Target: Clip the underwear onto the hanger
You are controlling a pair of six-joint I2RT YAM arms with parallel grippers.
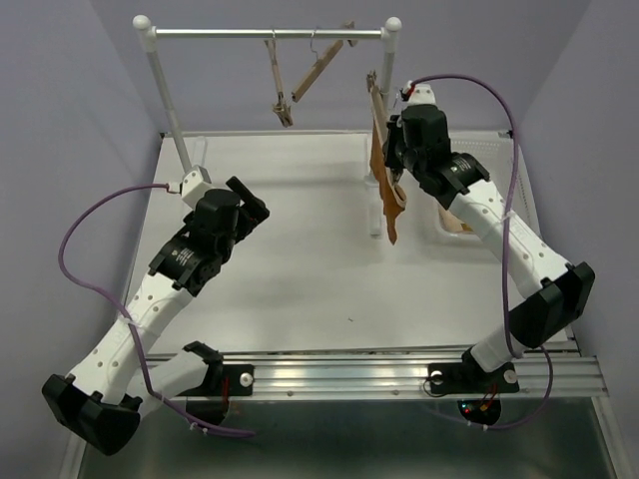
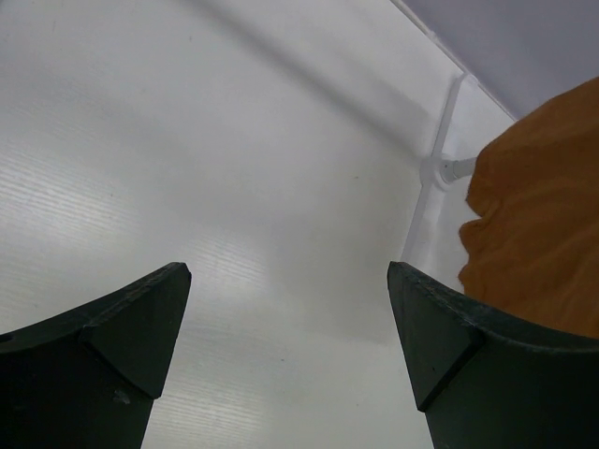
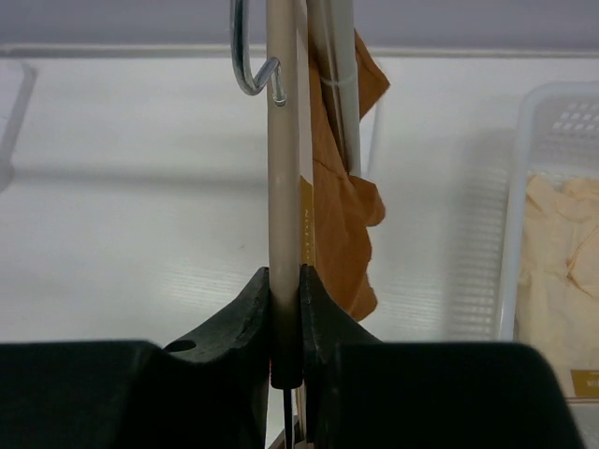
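- The left hand (image 1: 248, 206) hovers high over the bare tabletop (image 1: 300, 279), left of centre. Its fingers (image 2: 140, 318) are spread wide apart, with nothing between them and nothing touching them.
- At the back a rail (image 1: 230, 33) spans two white posts. Two spare hangers (image 1: 318, 68) dangle from it, both tilted.
- The underwear (image 1: 389, 205) hangs in the air right of centre, just beside the right post (image 3: 335, 84) and clear of the tabletop. In the left wrist view it shows as a rust-orange fold at the right edge.
- The hanger (image 3: 282, 140) stands on end, its wooden bar running straight up, the wire hook (image 3: 251, 70) out to one side near the top. The underwear drapes just behind the bar. Whether a clip grips the cloth I cannot tell.
- The right hand (image 3: 285, 281) is raised beside the post, its fingers pressed together on the bar, one on each side.
- To the far right a white basket (image 3: 524, 131) sits on the tabletop, holding cream garments (image 3: 562, 253).
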